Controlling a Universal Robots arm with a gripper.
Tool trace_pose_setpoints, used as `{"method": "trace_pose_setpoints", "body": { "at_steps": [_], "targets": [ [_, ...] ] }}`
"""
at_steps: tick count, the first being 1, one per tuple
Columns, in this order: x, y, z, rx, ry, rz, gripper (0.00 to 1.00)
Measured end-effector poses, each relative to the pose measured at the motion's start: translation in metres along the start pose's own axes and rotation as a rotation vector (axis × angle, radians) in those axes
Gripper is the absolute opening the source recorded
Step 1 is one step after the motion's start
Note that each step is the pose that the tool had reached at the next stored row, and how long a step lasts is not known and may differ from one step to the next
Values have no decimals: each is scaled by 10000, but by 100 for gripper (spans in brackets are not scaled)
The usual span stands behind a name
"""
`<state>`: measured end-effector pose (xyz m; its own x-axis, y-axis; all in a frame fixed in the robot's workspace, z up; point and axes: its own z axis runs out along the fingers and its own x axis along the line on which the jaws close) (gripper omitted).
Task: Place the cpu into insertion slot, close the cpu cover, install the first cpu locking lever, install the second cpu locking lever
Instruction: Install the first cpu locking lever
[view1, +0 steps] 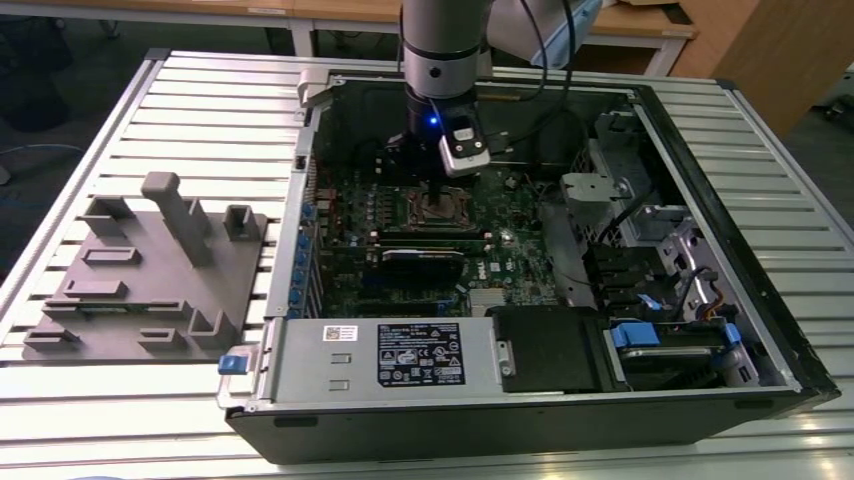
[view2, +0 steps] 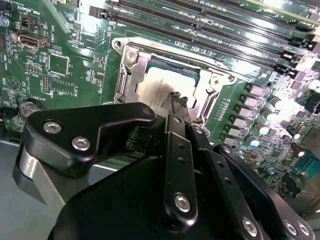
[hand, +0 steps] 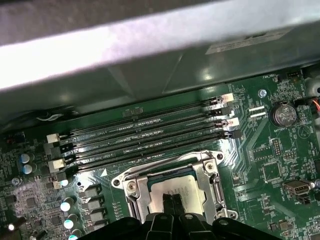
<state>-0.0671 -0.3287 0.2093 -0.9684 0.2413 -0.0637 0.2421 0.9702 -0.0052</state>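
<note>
The cpu (view2: 162, 82) lies flat in the insertion slot (view1: 435, 210) on the green motherboard, its pale metal top showing through the window of the cpu cover (view2: 131, 75). The cover is down over the chip; in the first wrist view its frame (hand: 134, 196) surrounds the cpu (hand: 177, 186). A thin metal locking lever (view2: 215, 62) runs along the socket edge nearest the memory slots. My gripper (view2: 178, 100) hangs straight down over the socket, fingertips pressed together at the chip's near edge with nothing between them. In the exterior view the gripper (view1: 435, 192) stands inside the open case.
Long black memory slots (hand: 150, 132) run beside the socket. A black expansion card (view1: 424, 255) sits nearer the case front, with drive cages (view1: 641, 220) at the exterior view's right. A grey fixture block (view1: 147, 270) stands on the slatted table at the exterior view's left.
</note>
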Motion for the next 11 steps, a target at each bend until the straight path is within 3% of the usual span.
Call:
{"method": "trace_pose_setpoints", "body": {
  "at_steps": [5,11],
  "targets": [
    [-2,1,0,-1,0,-22,10],
    [-7,1,-80,0,0,-22,10]
  ]
}}
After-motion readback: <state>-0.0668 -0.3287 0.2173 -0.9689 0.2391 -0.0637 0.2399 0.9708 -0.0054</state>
